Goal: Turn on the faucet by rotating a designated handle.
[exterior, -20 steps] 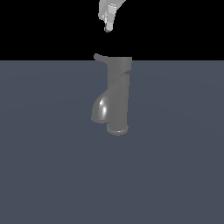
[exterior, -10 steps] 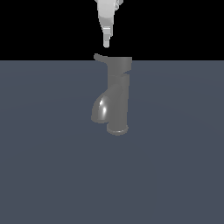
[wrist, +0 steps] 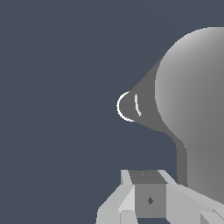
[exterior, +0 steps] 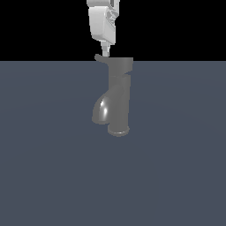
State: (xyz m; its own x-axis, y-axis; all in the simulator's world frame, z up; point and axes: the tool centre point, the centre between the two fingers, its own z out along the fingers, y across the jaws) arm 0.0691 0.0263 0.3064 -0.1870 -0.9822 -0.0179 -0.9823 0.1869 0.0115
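Observation:
The faucet is a dark grey upright cylinder with a flared base ring, a glossy curved spout and a wider top cap. The handle is a thin short lever sticking out of the cap toward the exterior view's left. My gripper hangs straight down from above, fingers together and empty, with its tips at the handle's inner part, close to the cap. In the wrist view the gripper sits beside the handle. The round cap of the faucet and the spout show beyond it.
The faucet stands on a flat dark blue-grey floor. Nothing else shows around it.
My gripper has come down from the top of the view to the handle's inner part, near the cap. The faucet and handle have not moved.

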